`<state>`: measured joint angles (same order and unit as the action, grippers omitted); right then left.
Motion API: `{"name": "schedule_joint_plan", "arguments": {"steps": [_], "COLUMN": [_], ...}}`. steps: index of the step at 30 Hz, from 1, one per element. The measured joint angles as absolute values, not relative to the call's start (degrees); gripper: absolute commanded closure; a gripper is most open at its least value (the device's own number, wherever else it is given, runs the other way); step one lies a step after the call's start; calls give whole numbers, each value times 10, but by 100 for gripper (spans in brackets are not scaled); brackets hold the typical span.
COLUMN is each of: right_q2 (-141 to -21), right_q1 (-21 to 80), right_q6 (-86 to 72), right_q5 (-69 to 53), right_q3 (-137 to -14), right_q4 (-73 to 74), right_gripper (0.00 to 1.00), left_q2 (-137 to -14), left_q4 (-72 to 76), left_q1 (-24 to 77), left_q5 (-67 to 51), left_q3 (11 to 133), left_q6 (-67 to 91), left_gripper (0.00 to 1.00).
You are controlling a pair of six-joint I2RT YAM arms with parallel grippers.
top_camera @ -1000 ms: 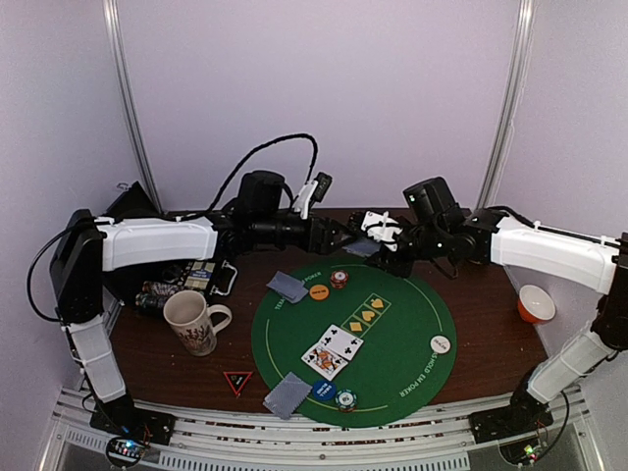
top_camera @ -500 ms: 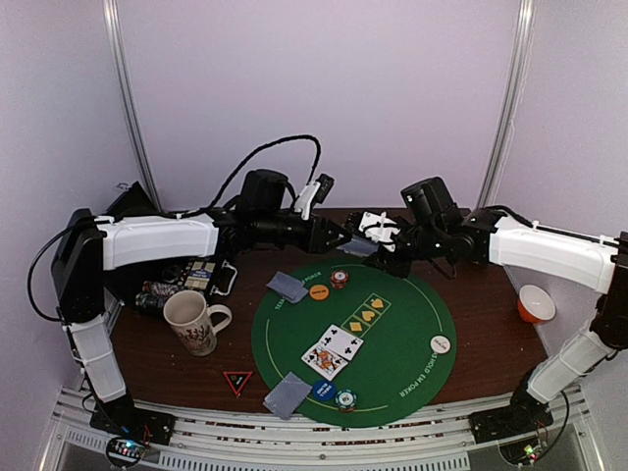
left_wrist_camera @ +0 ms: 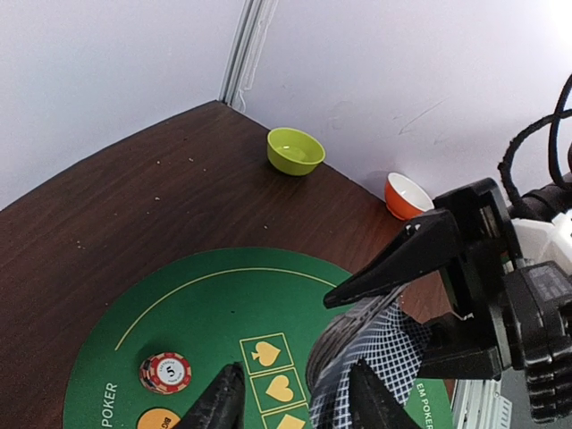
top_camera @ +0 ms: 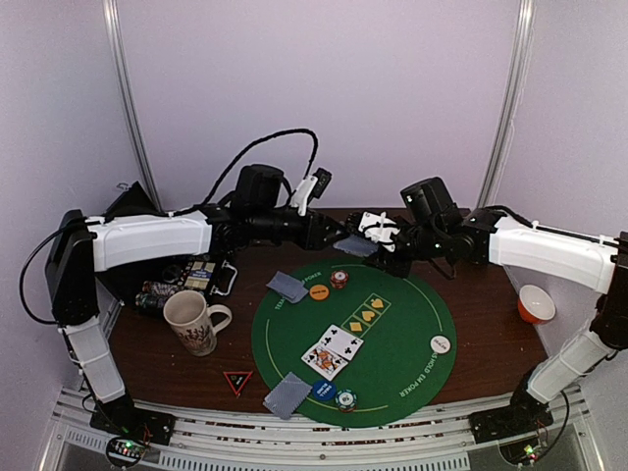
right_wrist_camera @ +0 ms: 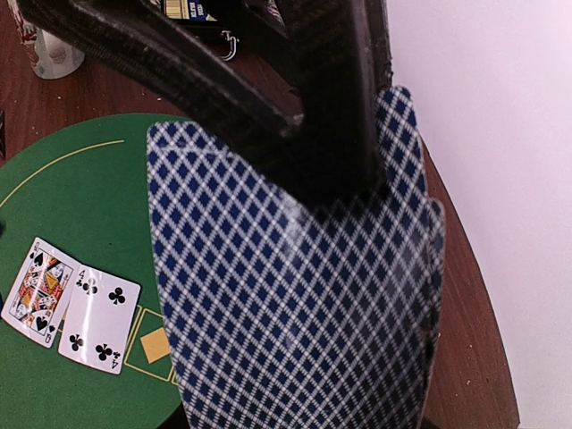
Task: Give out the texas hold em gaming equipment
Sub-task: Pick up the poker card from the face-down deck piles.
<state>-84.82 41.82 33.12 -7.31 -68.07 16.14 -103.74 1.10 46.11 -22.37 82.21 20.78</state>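
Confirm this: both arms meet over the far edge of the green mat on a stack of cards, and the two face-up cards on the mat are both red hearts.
Not quite. The face-up cards are black: a four of clubs beside a spade court card, as the right wrist view shows. The rest holds: both arms meet over the far edge of the green mat at the stack of cards.

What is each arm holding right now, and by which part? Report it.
The right gripper holds the card deck by its lower end. The left gripper is open and holds nothing.
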Motion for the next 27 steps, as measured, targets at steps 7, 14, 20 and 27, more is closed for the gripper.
{"name": "schedule_joint_plan", "arguments": {"steps": [7,14,20,27], "right_q2": [-848,-848,-848,-848], "right_q1": [418,418,418,415], "right_q6": [332,332,333,333], "right_q5": [-73,-70,-64,-62], "right_q3": [-681,-681,-681,-681], "right_q4": [161,161,161,162], "right_gripper": [54,54,54,54], "left_q2": [-1027,-1019,-1006,-983], "left_q4": [3,-2,-1,16], "left_q1": [461,461,461,461], "left_q5": [-217,-220,-230,-255], "left_q3": [819,812,802,775], "left_q6": [195,185,176,161], "left_gripper": [82,100,100,100]}}
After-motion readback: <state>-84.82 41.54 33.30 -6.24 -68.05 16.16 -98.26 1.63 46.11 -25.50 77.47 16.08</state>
